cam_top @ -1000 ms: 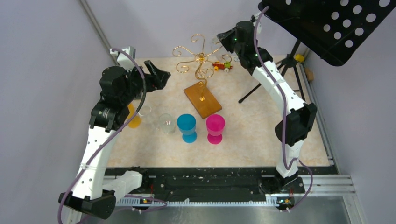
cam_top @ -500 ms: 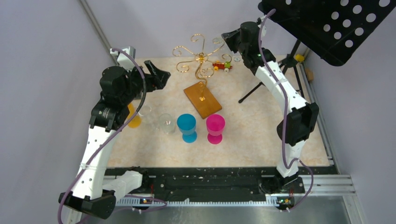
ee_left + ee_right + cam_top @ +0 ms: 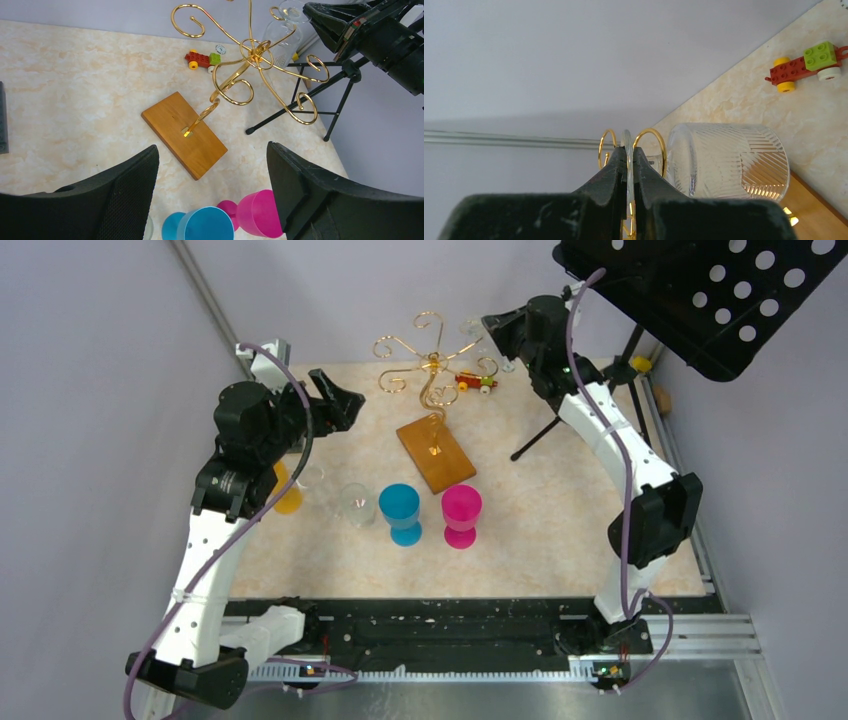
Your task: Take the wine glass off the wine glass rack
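The gold wire wine glass rack (image 3: 430, 365) stands on its wooden base (image 3: 437, 455) at the back middle. A clear ribbed wine glass (image 3: 724, 160) hangs upside down at the rack's right arm (image 3: 282, 35). My right gripper (image 3: 628, 152) is shut on the thin edge of the glass's foot, and gold loops (image 3: 651, 145) show on either side of the foot. In the top view the right gripper (image 3: 497, 332) is high at the rack's right side. My left gripper (image 3: 340, 400) hovers left of the rack, open and empty (image 3: 211, 150).
A blue cup (image 3: 400, 512), a pink cup (image 3: 461, 514), a clear glass (image 3: 356, 503) and an orange cup (image 3: 287, 498) stand in front of the rack. A toy car (image 3: 475, 382) lies behind it. A black music stand (image 3: 700, 285) on tripod legs (image 3: 545, 430) fills the back right.
My right arm has moved slightly rightward with the glass's foot still pinched. The rack's top and base have shifted slightly right. The left arm has not moved.
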Available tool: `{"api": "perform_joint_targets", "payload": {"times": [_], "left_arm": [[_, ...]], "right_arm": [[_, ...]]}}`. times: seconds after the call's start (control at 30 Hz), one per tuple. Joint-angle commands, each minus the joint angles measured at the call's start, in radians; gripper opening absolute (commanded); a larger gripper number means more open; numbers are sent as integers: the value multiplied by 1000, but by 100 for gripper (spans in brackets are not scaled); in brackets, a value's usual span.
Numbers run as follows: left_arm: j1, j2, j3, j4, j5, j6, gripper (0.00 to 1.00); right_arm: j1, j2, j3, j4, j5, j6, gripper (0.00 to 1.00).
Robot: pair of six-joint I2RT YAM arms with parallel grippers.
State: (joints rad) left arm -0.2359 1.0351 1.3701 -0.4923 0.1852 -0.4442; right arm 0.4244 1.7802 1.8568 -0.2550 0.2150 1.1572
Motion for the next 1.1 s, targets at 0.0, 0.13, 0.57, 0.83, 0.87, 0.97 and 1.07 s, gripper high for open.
{"api": "perform_joint_targets", "payload": {"times": [0.0, 0.13, 0.57, 0.83, 0.87, 0.97, 1.07], "left_arm": [[5, -1, -5, 31, -2, -7, 82], [4, -4, -6, 30, -6, -7, 82], [4, -9, -10, 28, -9, -2, 82], [4, -11, -9, 27, -13, -2, 82], [4, -10, -10, 27, -13, -2, 82], [5, -3, -10, 27, -9, -1, 82], [5, 0, -12, 28, -7, -1, 82]], "right_arm": [[-12, -90, 1, 144, -42, 24, 0], [-12, -99, -36, 175, -86, 39, 0], [-11, -41, -27, 285, -253, 50, 0], [1, 18, 33, 258, -275, 48, 0], [6, 22, 41, 236, -266, 37, 0], [20, 32, 67, 191, -233, -6, 0], [25, 44, 74, 214, -235, -19, 0]]}}
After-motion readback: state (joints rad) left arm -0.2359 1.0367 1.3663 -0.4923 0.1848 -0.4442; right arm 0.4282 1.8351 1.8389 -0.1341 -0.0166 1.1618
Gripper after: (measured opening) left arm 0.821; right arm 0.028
